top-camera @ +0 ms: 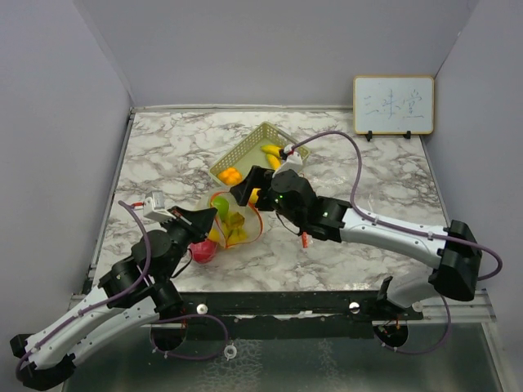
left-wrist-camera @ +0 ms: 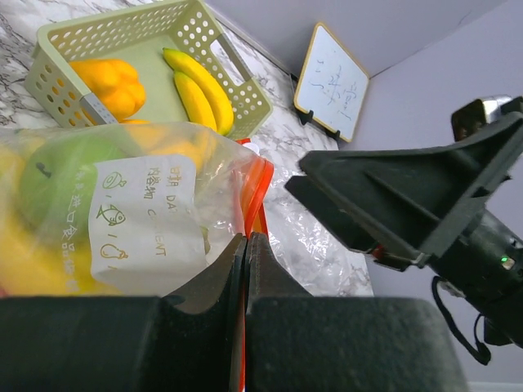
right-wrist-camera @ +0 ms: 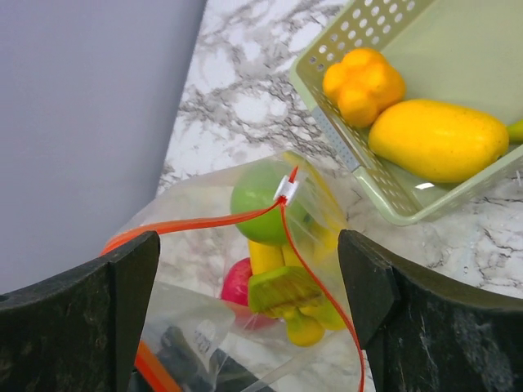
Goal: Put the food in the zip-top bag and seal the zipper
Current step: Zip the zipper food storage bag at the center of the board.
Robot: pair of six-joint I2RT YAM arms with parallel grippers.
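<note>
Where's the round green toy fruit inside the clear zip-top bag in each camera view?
Top external: round green toy fruit just left of centre.
Left wrist: the fruit at far left, mid-height.
Right wrist: the fruit at centre, inside the clear zip-top bag.
Shared landmark: pale green mesh basket, in all three.

Two bags (left-wrist-camera: pixel 143 216), one basket (left-wrist-camera: pixel 122 20), perhaps two bananas (left-wrist-camera: pixel 196 102)

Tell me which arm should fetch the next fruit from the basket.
Probably right. The right gripper is open and empty, close to the basket with its bananas. The left gripper is shut on the edge of the bag, so it is busy.
</note>
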